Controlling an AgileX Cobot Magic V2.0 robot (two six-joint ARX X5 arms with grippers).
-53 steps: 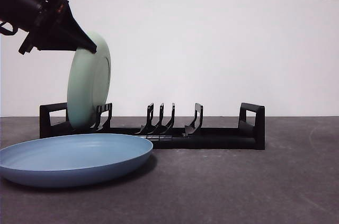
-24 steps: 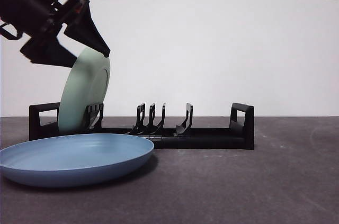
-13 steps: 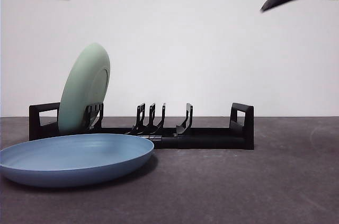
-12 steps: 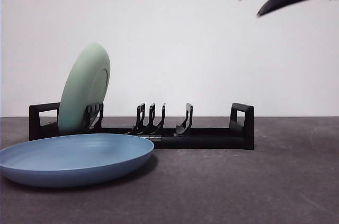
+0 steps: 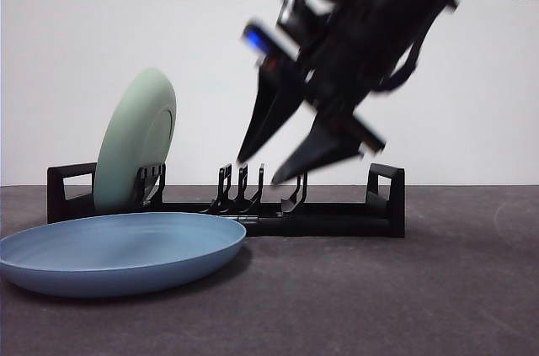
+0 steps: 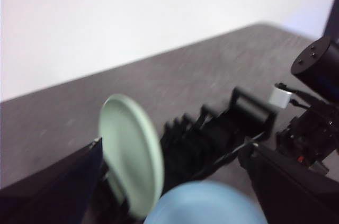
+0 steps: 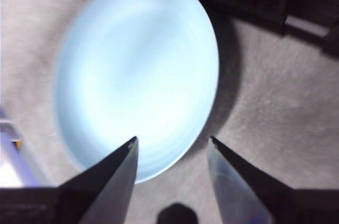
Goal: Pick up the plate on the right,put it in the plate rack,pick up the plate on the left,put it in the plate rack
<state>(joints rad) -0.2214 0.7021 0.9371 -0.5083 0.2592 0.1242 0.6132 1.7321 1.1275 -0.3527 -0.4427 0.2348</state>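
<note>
Dark grey table (image 5: 404,297), white wall (image 5: 210,53) behind. I see the green plate (image 5: 135,150) upright in the rack (image 5: 337,217); blue plate (image 5: 118,251) flat beside it. Right gripper (image 5: 282,167) spread above; left gripper (image 6: 169,176) spread, empty.

One plate (image 5: 135,150) stands in the rack (image 5: 337,217), another (image 5: 118,251) before it.

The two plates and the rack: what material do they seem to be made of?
Green plate: probably matte plastic or a similar composite, because its pastel surface shows no sharp highlights. Blue plate: the same look, with a soft satin sheen and faint concentric rings. Rack: likely black moulded plastic, with thick curved dividers and boxy ends, though coated metal is possible.
</note>
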